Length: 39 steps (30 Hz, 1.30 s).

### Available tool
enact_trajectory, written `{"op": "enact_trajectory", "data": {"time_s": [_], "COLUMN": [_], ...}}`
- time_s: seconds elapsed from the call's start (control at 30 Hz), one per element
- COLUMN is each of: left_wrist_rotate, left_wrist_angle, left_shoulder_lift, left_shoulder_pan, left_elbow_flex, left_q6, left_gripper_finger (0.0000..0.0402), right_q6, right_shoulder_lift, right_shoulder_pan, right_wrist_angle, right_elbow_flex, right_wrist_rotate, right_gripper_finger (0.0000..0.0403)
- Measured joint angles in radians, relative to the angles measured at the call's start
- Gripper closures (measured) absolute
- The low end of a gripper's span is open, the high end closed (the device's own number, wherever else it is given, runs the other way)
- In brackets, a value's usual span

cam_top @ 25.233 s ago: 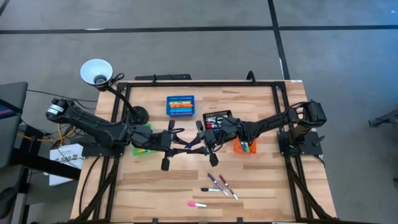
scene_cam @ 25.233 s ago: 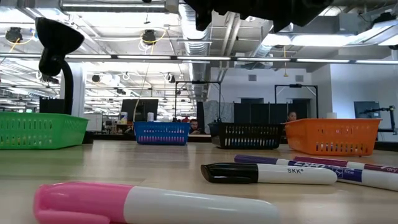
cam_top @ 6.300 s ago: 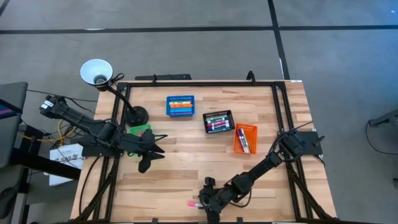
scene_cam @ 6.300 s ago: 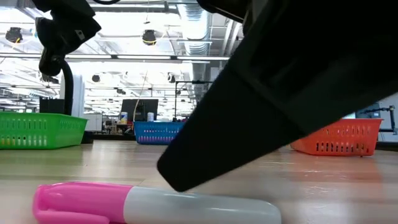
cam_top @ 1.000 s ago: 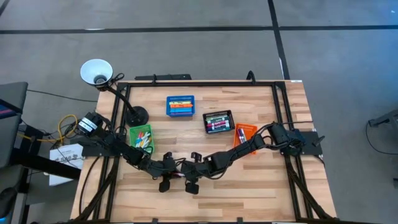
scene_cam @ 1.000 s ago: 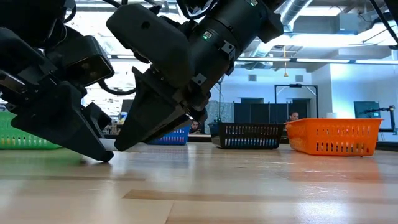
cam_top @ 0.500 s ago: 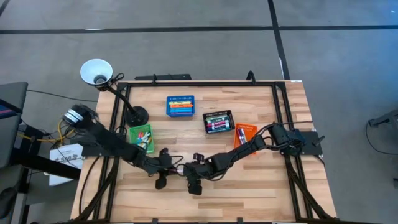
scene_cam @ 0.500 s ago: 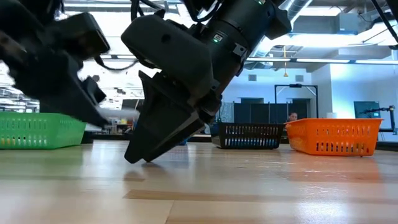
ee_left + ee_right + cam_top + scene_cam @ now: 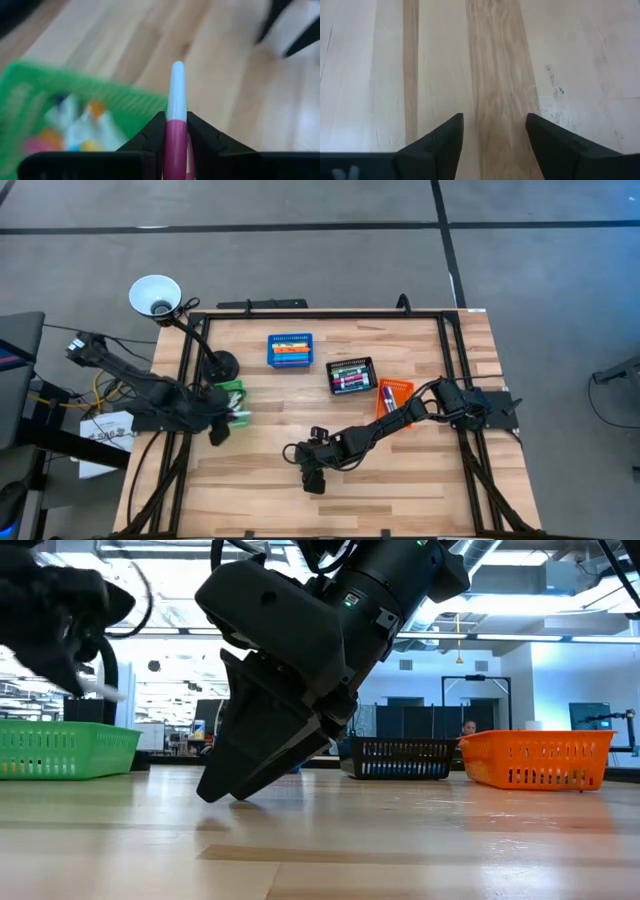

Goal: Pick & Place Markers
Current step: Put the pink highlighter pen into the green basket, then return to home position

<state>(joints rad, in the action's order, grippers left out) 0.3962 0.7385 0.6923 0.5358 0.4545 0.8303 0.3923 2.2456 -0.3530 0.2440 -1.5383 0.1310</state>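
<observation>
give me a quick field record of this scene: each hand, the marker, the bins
left hand: shut on the pink marker, at the green bin
right hand: open, empty, low over bare wood at the table middle
green bin: holds markers
blue bin: holds markers
black bin: holds markers
orange bin: holds markers
loose markers on table: none seen

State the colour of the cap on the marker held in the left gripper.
Pink, with a white barrel: the marker sits between the left gripper fingers, clearest in the left wrist view.
</observation>
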Motion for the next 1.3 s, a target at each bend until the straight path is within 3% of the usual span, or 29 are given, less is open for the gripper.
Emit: {"op": "enact_trajectory", "data": {"time_s": [0.17, 0.37, 0.57, 0.7, 0.8, 0.93, 1.03, 1.2, 1.3], "left_wrist_rotate": [0.0, 0.004, 0.02, 0.026, -0.004, -0.009, 0.034, 0.224, 0.281], "left_wrist_angle": [0.229, 0.232, 0.201, 0.18, 0.177, 0.176, 0.175, 0.172, 0.173], "left_shoulder_lift": [-0.071, -0.011, 0.132, 0.201, 0.207, 0.178, 0.136, 0.026, -0.054], "left_shoulder_pan": [0.0, 0.0, 0.0, 0.0, 0.0, 0.0, 0.001, 0.001, 0.001], "left_elbow_flex": [0.0, 0.0, 0.0, 0.015, 0.069, 0.178, 0.25, 0.306, 0.303], "left_q6": [0.109, 0.129, 0.129, 0.129, 0.129, 0.083, 0.005, -0.145, -0.208], "left_gripper_finger": [0.0329, 0.0338, 0.0282, 0.025, 0.0242, 0.0248, 0.0258, 0.0273, 0.0279], "right_q6": [0.0, 0.0, -0.023, -0.024, -0.024, -0.083, -0.091, -0.13, -0.216], "right_shoulder_lift": [0.0, 0.0, 0.0, 0.001, 0.001, -0.018, -0.086, -0.263, -0.387], "right_shoulder_pan": [0.0, 0.001, -0.003, 0.009, 0.017, 0.004, -0.011, -0.042, -0.071], "right_wrist_angle": [0.002, 0.002, 0.022, 0.164, 0.425, 0.688, 0.78, 0.85, 0.817], "right_elbow_flex": [0.0, 0.0, -0.013, -0.109, -0.232, -0.363, -0.386, -0.386, -0.324], "right_wrist_rotate": [0.001, 0.001, 0.0, -0.041, -0.055, 0.104, 0.244, 0.303, 0.337], "right_gripper_finger": [0.02, 0.0207, 0.0202, 0.021, 0.0221, 0.023, 0.0234, 0.0234, 0.0235]}}
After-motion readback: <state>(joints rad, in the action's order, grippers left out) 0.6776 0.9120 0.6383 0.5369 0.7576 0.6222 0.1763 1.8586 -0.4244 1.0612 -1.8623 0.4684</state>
